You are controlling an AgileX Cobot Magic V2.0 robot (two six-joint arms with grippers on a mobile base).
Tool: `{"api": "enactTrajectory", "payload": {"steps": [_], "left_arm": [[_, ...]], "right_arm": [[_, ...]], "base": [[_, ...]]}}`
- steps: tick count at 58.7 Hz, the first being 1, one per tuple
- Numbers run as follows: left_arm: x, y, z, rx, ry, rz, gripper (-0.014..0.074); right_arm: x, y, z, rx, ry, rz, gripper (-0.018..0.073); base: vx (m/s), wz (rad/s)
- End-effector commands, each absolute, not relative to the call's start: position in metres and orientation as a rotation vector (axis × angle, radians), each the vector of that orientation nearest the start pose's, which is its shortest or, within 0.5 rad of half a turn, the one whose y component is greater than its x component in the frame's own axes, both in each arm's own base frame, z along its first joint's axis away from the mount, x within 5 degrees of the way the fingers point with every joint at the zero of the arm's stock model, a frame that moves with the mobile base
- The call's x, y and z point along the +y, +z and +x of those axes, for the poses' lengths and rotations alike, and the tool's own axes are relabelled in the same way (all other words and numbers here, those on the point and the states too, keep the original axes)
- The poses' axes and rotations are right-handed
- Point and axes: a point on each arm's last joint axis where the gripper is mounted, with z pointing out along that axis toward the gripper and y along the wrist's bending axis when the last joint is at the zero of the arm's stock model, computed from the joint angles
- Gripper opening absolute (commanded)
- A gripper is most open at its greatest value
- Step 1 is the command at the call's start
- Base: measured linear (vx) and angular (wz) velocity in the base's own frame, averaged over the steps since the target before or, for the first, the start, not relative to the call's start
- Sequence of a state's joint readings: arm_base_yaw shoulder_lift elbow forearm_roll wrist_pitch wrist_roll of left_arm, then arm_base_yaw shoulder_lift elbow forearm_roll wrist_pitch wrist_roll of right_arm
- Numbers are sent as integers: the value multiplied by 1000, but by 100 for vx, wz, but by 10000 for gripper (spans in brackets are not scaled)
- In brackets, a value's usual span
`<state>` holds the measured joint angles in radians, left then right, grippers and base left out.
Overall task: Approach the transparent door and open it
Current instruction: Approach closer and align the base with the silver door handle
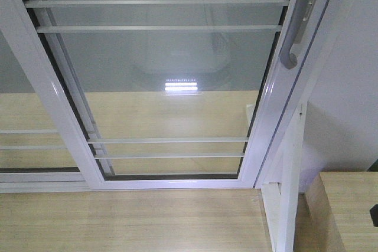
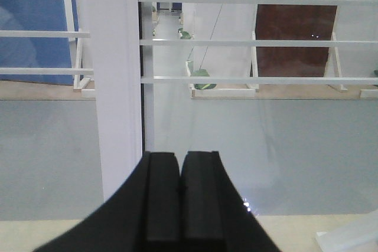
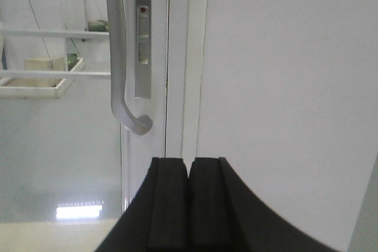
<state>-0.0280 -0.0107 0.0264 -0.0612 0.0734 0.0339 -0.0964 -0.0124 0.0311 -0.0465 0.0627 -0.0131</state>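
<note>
**Just ahead of both grippers: the transparent door [image 1: 165,69]**

The right gripper [image 3: 189,166], pads pressed together on nothing, sits just below and slightly right of the curved grey pull handle [image 3: 121,57] and its lock plate [image 3: 143,33], clear of both. The left gripper [image 2: 180,160], likewise closed and empty, faces the glass just right of a white frame upright [image 2: 118,87].

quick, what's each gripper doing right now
left gripper: closed, holding nothing
right gripper: closed, holding nothing, not on the handle
</note>
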Motion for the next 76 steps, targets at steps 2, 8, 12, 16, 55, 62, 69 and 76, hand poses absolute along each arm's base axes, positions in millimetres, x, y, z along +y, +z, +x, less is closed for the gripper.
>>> {"api": "enactTrajectory", "payload": {"steps": [2, 8, 12, 16, 55, 62, 69, 76], "left_arm": [[-2, 197, 57, 1502, -64, -12, -6], [-2, 201, 57, 1464, -69, -19, -5], [-1, 212, 55, 1390, -68, -22, -6], [-1, 227, 53, 1317, -67, -23, -6], [-4, 320, 99, 1647, -75, -5, -3], [-5, 316, 111, 1678, -72, -6, 11], [-5, 312, 118, 1712, -66, -1, 38], [-5, 309, 122, 1734, -68, -3, 87]], "right_arm": [[-5, 207, 55, 1425, -141, 19, -8], [-5, 212, 55, 1381, -121, 35, -8], [-5, 217, 54, 1348, -121, 33, -8], [-5, 230, 51, 1314, -123, 32, -8], [-13, 319, 122, 1720, -176, -19, -5], [-15, 305, 143, 1823, -168, -21, 9], [-16, 299, 155, 1848, -157, -13, 57], [-17, 297, 164, 1842, -133, 14, 139]], "base": [[0, 0], [0, 0], [0, 0], [0, 0], [0, 0], [0, 0], [0, 0], [0, 0]]}}
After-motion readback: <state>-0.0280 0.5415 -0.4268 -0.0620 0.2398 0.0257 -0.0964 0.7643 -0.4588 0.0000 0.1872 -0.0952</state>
